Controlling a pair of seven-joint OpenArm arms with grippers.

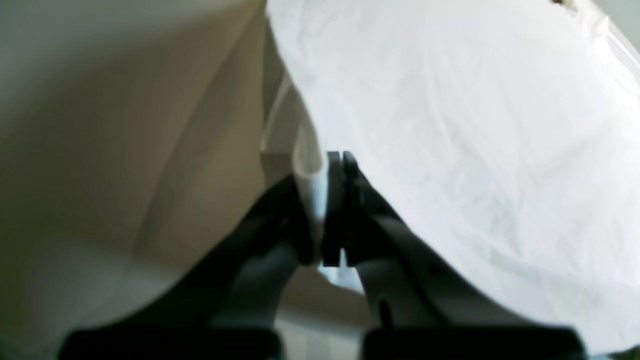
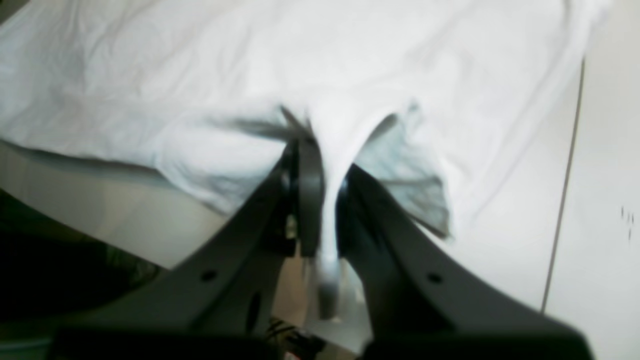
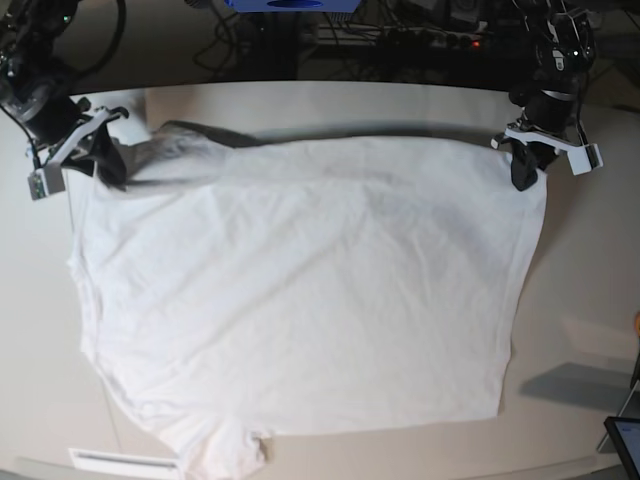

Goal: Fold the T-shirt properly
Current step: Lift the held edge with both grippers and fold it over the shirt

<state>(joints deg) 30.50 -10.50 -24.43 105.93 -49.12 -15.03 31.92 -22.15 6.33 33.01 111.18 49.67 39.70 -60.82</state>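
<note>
Where the tabletop point(image 3: 590, 300) comes closest in the base view, the bottom edge of the white T-shirt point(image 3: 300, 290) lies flat, with a small bunched bit by the near edge. The shirt spreads wide across the middle, a little wrinkled. At the far side, its top edge is lifted off the tabletop and a dark shadow sits under it. The left claw point(image 1: 341, 165) is squeezed tight on a fold of the shirt at the far corner on that view's right. The right claw point(image 2: 322, 165) is pinched tight on a bunch of cloth at the far corner on that view's left.
</note>
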